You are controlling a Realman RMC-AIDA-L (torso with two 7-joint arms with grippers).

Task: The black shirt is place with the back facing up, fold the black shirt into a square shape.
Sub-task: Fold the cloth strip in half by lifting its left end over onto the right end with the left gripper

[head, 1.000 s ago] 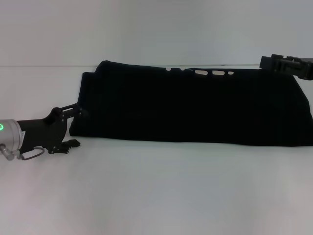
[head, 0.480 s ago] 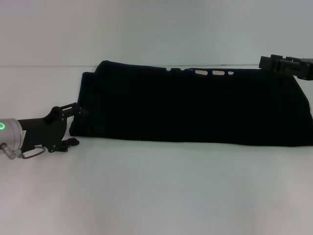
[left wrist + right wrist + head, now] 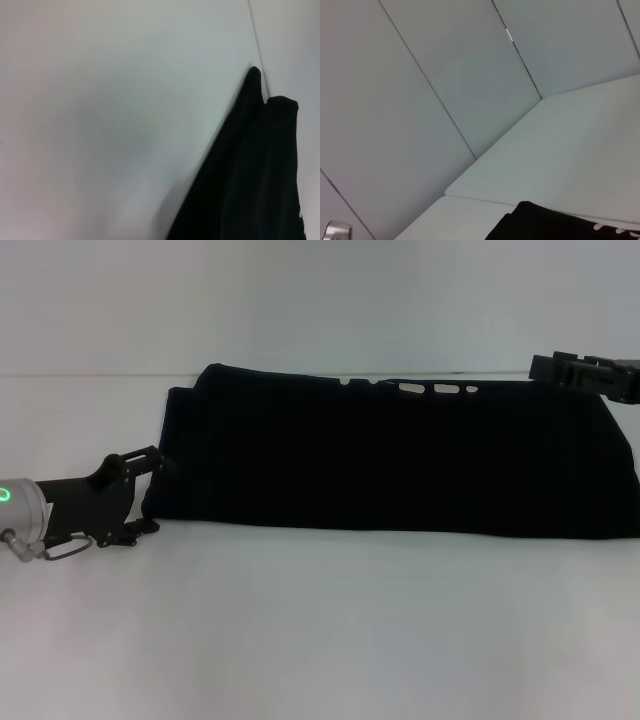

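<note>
So, black shirt (image 3: 390, 455) lies across the middle of the head view as a long band, already folded lengthwise, stretching from left-centre to the right edge on the white tabletop (image 3: 320, 640). A few pale gaps show along its upper edge, right of centre; prob the neckline area, can't confirm.

My left gripper (image 3: 150, 495) is at the lower-left end of the band, right at the corner of the fabric. Its fingers are apart, not pinched on cloth, though it's black on black, tips merge w/ the shirt. My right gripper (image 3: 585, 373) sits at the upper right, at the far corner of the band; can't tell its state.

Step in hand, as I judge it: take the short left end and carry it over toward the right to shorten the band into a square. To do it well I'd want both layers caught at the corner, not just the top one, lift only enough to clear, and travel parallel to the long edges so the sides stack flush. Right side should pin or mirror so the band doesn't drag.

Hard to see: shirt's right end is cut off by the frame edge. Left wrist view shows just the shirt's edge (image 3: 250, 170) at lower right, no fingers. Right wrist view gives a sliver of fabric (image 3: 545, 222) at bottom, mostly wall panels (image 3: 445, 75).
</note>
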